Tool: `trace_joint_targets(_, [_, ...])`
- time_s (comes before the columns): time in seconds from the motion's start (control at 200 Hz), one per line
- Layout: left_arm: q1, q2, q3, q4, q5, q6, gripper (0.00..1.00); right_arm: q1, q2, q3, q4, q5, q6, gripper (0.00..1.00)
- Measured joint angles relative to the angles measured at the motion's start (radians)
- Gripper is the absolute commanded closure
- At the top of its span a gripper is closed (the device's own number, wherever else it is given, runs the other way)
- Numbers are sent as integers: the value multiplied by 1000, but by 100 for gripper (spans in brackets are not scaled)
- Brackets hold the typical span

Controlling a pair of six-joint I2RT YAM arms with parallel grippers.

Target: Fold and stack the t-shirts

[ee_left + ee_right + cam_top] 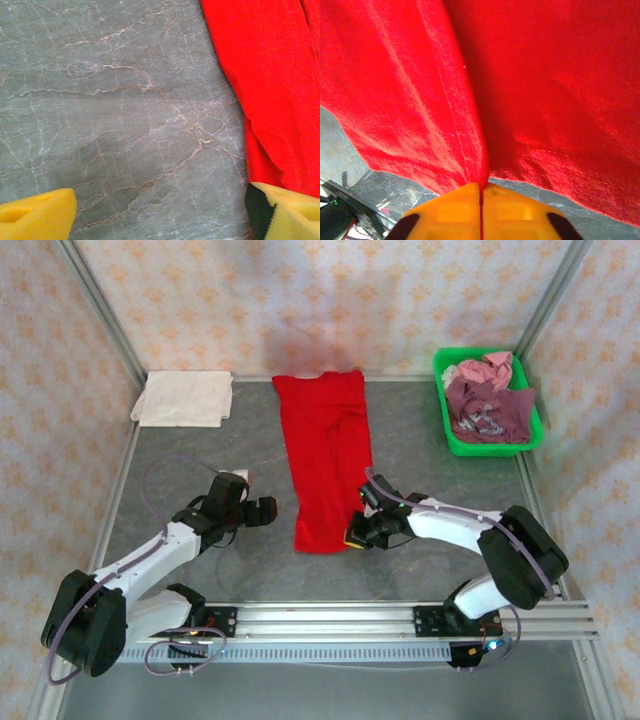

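Note:
A bright red t-shirt (325,465) lies as a long folded strip down the middle of the grey table (430,455). My right gripper (355,537) is at the strip's near right corner, shut on it. In the right wrist view its yellow pads (445,212) press together on a thin fold of the red t-shirt (545,90). My left gripper (262,512) stands open just left of the strip's near end. Its pads (35,215) sit wide apart over bare table, the right one at the edge of the red t-shirt (270,75). A cream-white t-shirt (183,398) lies folded at the back left.
A green basket (487,448) at the back right holds a maroon t-shirt (490,405) and a pink one (490,368). Patterned walls close in the back and sides. The arms' mounting rail (330,620) runs along the near edge.

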Motion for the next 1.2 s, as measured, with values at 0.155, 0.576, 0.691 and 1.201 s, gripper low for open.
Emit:
trace_joint_targets(0.155, [0,36,16,18,43,-6,23,2,-7,59,-85,67,-44,65])
trace_joint_targets(0.576, [0,468,358,139,124,27,52,-181,167,510,-157,324,-212,100])
trace_joint_targets(0.691, [13,624,550,137,123,31,58,-230,369,676,-166,314,-255,100])
trace_joint_targets(1.201, [126,1319,1599,-198,-17,0,69,-386,1048,1612,-183,234,-286,100])
